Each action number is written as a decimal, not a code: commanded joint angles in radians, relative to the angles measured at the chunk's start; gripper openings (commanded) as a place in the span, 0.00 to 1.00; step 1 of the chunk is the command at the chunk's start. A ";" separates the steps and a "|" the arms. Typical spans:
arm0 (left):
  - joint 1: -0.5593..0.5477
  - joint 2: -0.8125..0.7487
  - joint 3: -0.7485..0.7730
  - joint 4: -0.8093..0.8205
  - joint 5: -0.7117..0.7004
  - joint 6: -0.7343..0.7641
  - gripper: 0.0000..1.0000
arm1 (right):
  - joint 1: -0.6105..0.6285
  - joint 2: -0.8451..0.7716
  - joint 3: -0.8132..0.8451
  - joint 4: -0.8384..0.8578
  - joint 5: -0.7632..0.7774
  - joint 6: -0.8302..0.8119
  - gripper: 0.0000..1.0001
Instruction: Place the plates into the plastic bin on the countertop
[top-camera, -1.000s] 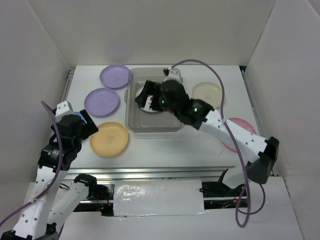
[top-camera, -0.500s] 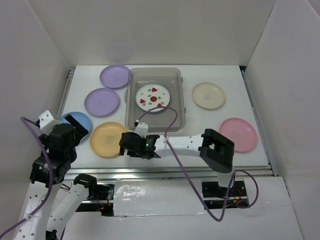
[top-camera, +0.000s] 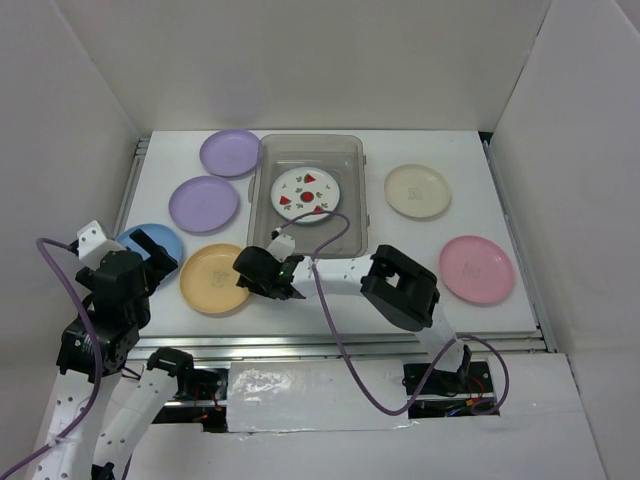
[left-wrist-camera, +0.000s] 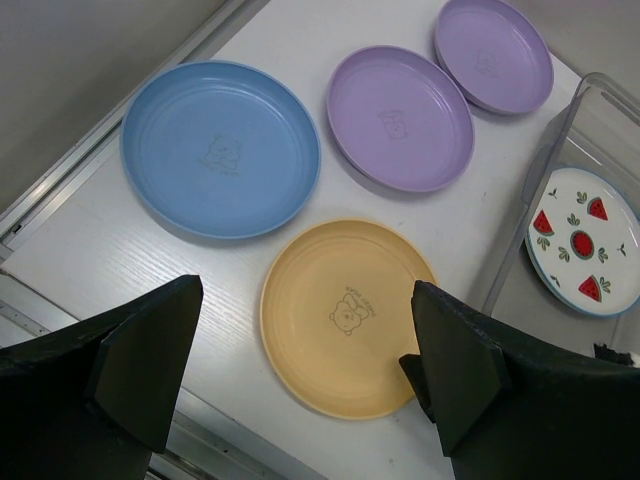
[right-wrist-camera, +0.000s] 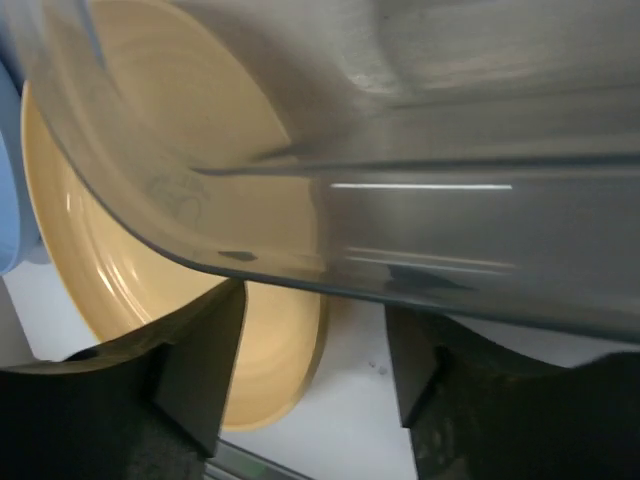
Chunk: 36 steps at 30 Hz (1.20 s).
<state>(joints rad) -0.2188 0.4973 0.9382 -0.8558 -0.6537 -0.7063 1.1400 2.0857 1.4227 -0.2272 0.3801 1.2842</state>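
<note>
Our right gripper (right-wrist-camera: 310, 375), jaws half-open and empty, straddles the yellow plate's (top-camera: 212, 280) rim at lower left for a lift. The fruit plate (top-camera: 306, 195) sits in the bin (top-camera: 362, 200). The left gripper (left-wrist-camera: 305, 330) waits wide open.

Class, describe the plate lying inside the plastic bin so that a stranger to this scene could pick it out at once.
Find the clear bin at the back middle of the white table. One plate lies flat inside it. It alone is white with red fruit prints; the plates outside, such as the cream one, are each one plain colour.
</note>
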 joint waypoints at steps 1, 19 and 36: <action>0.003 0.011 0.007 0.047 0.012 0.027 0.99 | -0.006 0.057 0.064 -0.072 0.016 0.038 0.62; 0.002 -0.029 0.002 0.054 0.019 0.030 0.99 | 0.110 -0.213 -0.080 -0.118 0.135 0.066 0.00; 0.004 -0.031 -0.004 0.057 0.022 0.028 0.99 | -0.261 -0.526 0.007 -0.242 0.091 -0.377 0.00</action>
<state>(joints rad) -0.2188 0.4606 0.9375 -0.8429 -0.6308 -0.6853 1.0100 1.5257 1.3632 -0.4049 0.4622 1.0817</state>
